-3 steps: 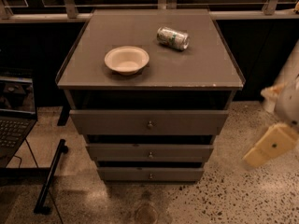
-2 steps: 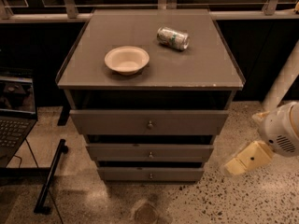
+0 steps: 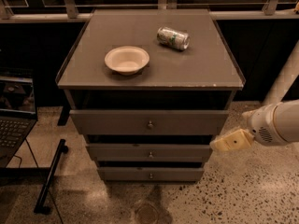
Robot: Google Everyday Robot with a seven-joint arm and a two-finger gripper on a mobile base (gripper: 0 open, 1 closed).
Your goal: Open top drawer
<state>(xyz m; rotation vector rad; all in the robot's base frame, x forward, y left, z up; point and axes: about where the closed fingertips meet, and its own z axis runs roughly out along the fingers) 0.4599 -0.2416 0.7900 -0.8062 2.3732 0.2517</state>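
Note:
The top drawer (image 3: 117, 121) is the widest of three grey-brown drawers in a small cabinet, with a small round metal knob (image 3: 150, 124) at its centre. Its front stands a little forward of the cabinet body, under the overhanging top. My gripper (image 3: 219, 144) comes in from the right on a white arm (image 3: 275, 124), with a cream-coloured end piece. It sits beside the cabinet's right side, level with the middle drawer (image 3: 117, 151), to the right of and below the top drawer's knob. It does not touch the knob.
On the cabinet top (image 3: 93, 64) stand a white bowl (image 3: 126, 59) and a tipped drink can (image 3: 173, 37). A bottom drawer (image 3: 121, 174) sits lowest. A laptop (image 3: 14, 111) is at the left, a black stand leg (image 3: 49, 178) on the speckled floor, and a railing behind.
My gripper has moved left and down, from the right edge of the view toward the cabinet's right side. The drawers, bowl and can have not moved.

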